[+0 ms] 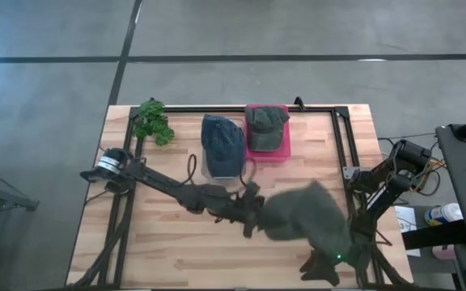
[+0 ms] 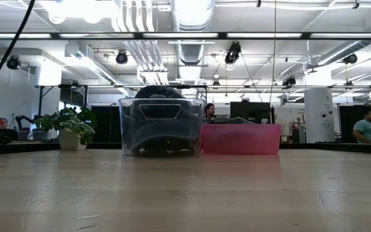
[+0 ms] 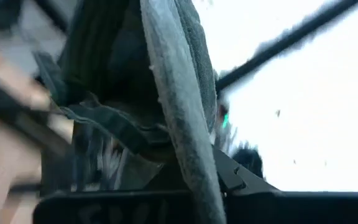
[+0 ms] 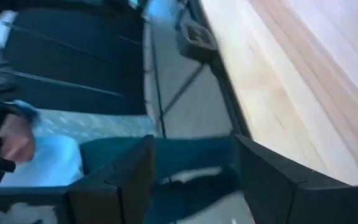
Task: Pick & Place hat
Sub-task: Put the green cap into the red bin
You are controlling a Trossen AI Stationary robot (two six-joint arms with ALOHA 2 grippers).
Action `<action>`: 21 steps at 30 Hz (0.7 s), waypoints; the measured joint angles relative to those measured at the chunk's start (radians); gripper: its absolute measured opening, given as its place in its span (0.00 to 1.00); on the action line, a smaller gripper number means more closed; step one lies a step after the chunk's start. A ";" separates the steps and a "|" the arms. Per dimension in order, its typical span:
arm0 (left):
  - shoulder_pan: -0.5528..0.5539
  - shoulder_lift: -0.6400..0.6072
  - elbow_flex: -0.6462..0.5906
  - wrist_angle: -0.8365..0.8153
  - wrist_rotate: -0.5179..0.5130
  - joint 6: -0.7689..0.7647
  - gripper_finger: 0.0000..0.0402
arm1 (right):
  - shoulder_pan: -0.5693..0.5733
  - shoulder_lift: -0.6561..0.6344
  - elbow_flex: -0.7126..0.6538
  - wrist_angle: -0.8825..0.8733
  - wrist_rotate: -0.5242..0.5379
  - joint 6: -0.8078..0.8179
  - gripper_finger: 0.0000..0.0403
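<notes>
A grey-green hat [image 1: 306, 220] shows blurred over the table's near right part; it also fills the left wrist view [image 3: 179, 106]. My left gripper [image 1: 251, 215] reaches in from the table's left and is shut on the hat's left side. My right gripper [image 1: 324, 265] is open and empty at the table's near right edge, its fingers [image 4: 135, 180] looking along that edge. Neither the hat nor a gripper shows in the low view. My left gripper holds the grey-green hat by a stiff, brim-like edge [image 3: 188, 143] that runs between its two fingers. The fingers come roughly level from the table's left. The hat stands out beyond the fingers toward the table's right; it does not show at table-top height in the low view.
A clear bin with a blue denim hat [image 1: 222, 144] and a pink bin [image 1: 285, 149] with an olive hat [image 1: 266, 121] stand at the far middle. A small green plant [image 1: 153, 121] stands at the far left. A black frame [image 1: 340, 145] runs round the table.
</notes>
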 joint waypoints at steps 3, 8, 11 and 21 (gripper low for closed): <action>0.018 0.001 -0.035 0.175 -0.087 -0.012 0.02 | -0.001 0.002 0.000 0.060 0.066 -0.089 0.52; 0.060 0.002 -0.061 0.437 -0.142 0.056 0.02 | -0.003 -0.072 0.000 0.068 0.267 -0.245 0.52; 0.108 0.002 -0.061 0.548 -0.162 0.102 0.02 | -0.003 -0.161 0.000 0.074 0.450 -0.395 0.52; 0.286 0.004 -0.034 0.592 0.018 -0.060 0.02 | -0.035 -0.563 0.008 0.080 0.908 -1.023 0.52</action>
